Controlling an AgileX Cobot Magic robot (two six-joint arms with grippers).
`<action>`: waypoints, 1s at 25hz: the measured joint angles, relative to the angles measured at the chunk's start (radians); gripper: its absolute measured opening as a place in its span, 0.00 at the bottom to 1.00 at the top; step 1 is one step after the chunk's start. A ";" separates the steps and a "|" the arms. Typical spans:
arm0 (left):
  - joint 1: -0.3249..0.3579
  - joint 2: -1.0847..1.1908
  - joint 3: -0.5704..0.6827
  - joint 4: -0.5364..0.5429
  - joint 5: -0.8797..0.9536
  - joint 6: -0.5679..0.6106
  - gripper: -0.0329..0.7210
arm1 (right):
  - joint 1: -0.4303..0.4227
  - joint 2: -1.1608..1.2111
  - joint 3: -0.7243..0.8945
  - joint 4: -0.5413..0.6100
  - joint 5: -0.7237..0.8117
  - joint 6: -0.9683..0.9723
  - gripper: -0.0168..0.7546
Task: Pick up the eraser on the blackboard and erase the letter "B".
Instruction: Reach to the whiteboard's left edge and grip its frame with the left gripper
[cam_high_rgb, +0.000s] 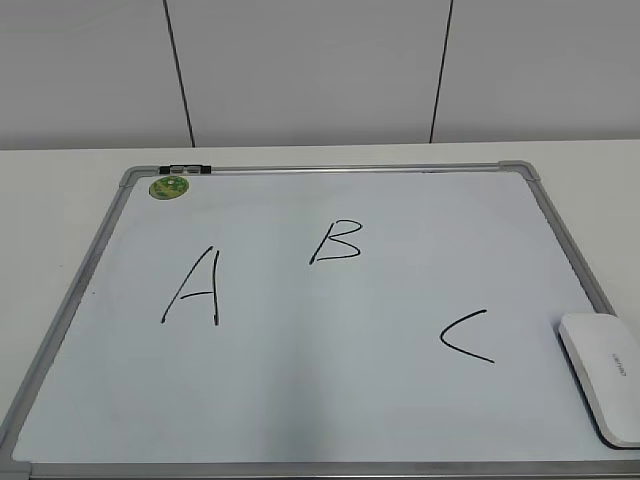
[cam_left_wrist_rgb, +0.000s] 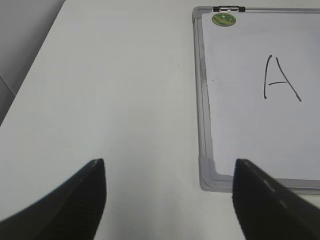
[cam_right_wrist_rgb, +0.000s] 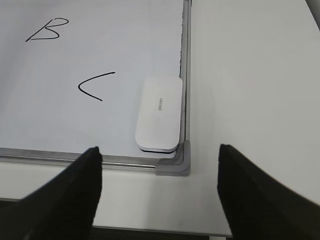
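The blackboard (cam_high_rgb: 560, 240) is a white board with a grey frame, lying flat on the table. The black letter "B" (cam_high_rgb: 336, 241) is in its upper middle; it also shows in the right wrist view (cam_right_wrist_rgb: 47, 30). The white eraser (cam_high_rgb: 605, 372) lies at the board's near right corner, seen too in the right wrist view (cam_right_wrist_rgb: 159, 113). My right gripper (cam_right_wrist_rgb: 159, 170) is open and empty, just short of that corner, in front of the eraser. My left gripper (cam_left_wrist_rgb: 169, 182) is open and empty over the table beside the board's near left corner (cam_left_wrist_rgb: 210, 175). Neither gripper shows in the exterior view.
A black letter A (cam_high_rgb: 195, 287) and a black letter C (cam_high_rgb: 467, 336) are on the board. A round green magnet (cam_high_rgb: 169, 187) sits at its far left corner beside a small black clip (cam_high_rgb: 186, 169). White table (cam_left_wrist_rgb: 110, 90) surrounds the board; its near edge (cam_right_wrist_rgb: 150, 230) runs below my right gripper.
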 joint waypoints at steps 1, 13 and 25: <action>0.000 0.000 0.000 0.000 0.000 0.000 0.83 | 0.000 0.000 0.000 0.000 0.000 0.000 0.72; 0.000 0.114 -0.027 -0.002 -0.150 0.000 0.83 | 0.000 0.000 0.000 0.000 0.000 0.000 0.72; -0.032 0.895 -0.132 -0.031 -0.499 0.000 0.82 | 0.000 0.000 0.000 0.000 0.000 0.000 0.72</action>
